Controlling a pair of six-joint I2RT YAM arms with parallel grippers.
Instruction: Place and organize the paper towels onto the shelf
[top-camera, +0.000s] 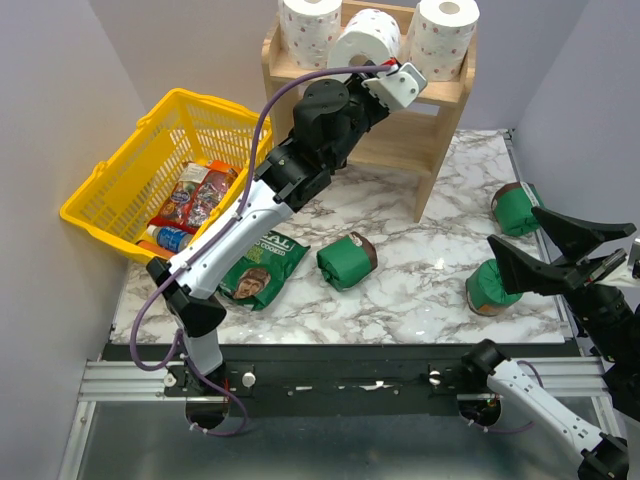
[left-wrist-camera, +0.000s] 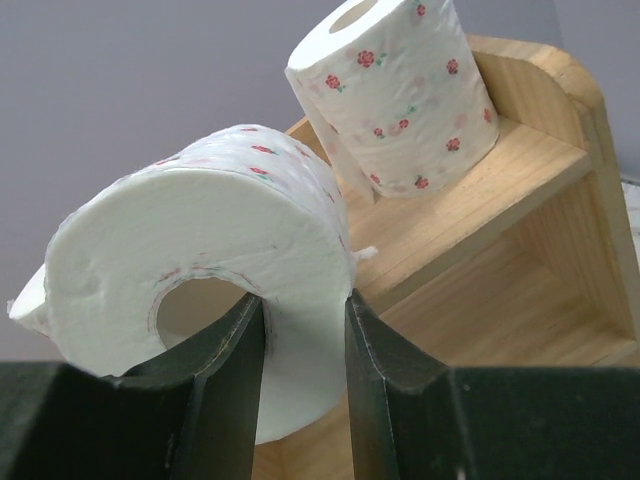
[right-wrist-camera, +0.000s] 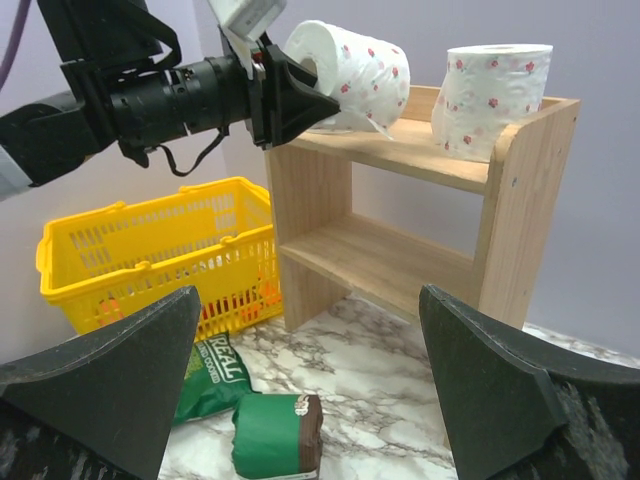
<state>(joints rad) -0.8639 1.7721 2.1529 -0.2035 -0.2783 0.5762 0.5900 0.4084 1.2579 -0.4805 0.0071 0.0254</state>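
The middle roll (top-camera: 368, 40) lies on its side over the top board of the shelf (top-camera: 432, 160), between the upright left roll (top-camera: 310, 28) and right roll (top-camera: 443, 35). The left gripper (left-wrist-camera: 305, 345) is clamped on the middle roll's wall, with one finger inside the core. The right gripper (top-camera: 515, 228) hangs spread wide over the table (top-camera: 400, 290), near green packages (top-camera: 488, 288).

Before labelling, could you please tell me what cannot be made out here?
Right wrist: leftmost roll hidden behind the left gripper.
Left wrist: underside of the held roll hidden by the fingers.
Top external: lower tier of the shelf partly blocked by the left arm.
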